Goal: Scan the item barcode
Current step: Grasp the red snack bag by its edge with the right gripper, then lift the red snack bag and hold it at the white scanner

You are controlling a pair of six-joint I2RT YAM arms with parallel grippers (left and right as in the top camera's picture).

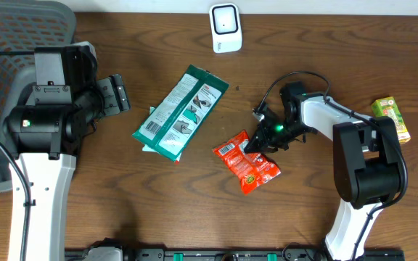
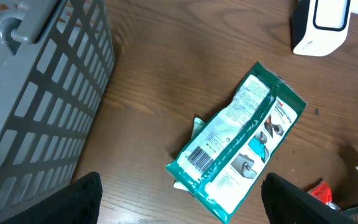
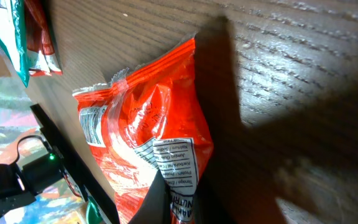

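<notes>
A red snack packet [image 1: 249, 165] lies on the wooden table right of centre, its barcode [image 1: 227, 150] facing up at its left end. My right gripper [image 1: 261, 142] is shut on the packet's upper edge. In the right wrist view the red packet [image 3: 142, 124] is pinched between the dark fingers [image 3: 157, 202], with the nutrition label in the grip. The white scanner [image 1: 225, 27] stands at the table's far edge. My left gripper [image 1: 115, 94] hangs open at the left, holding nothing; in its own view its fingers [image 2: 73, 199] stand wide apart.
A green-and-white packet [image 1: 180, 112] lies left of the red one, also in the left wrist view as the green packet [image 2: 241, 143] with its barcode up. A grey mesh basket [image 2: 36, 93] fills the far left. A green juice box [image 1: 392, 118] sits at the right edge.
</notes>
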